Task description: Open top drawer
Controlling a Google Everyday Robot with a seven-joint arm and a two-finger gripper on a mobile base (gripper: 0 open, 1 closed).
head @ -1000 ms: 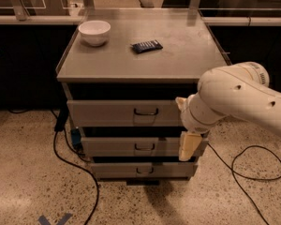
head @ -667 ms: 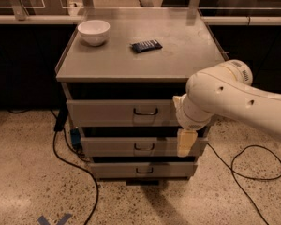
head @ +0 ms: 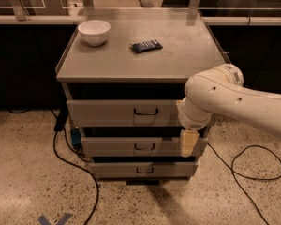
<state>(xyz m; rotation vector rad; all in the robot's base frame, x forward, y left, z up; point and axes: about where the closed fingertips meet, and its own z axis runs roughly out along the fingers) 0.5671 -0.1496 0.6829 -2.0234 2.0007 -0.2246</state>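
Gripper (head: pixel 188 143) hangs just below top drawer (head: pixel 107 113) at R end.

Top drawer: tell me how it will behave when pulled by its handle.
The top drawer looks like rigid sheet metal, so it should slide straight out without flexing. Its handle is a dark bow-shaped bar, likely easy to slip off. The gripper hangs low and right of it, by the middle drawer.
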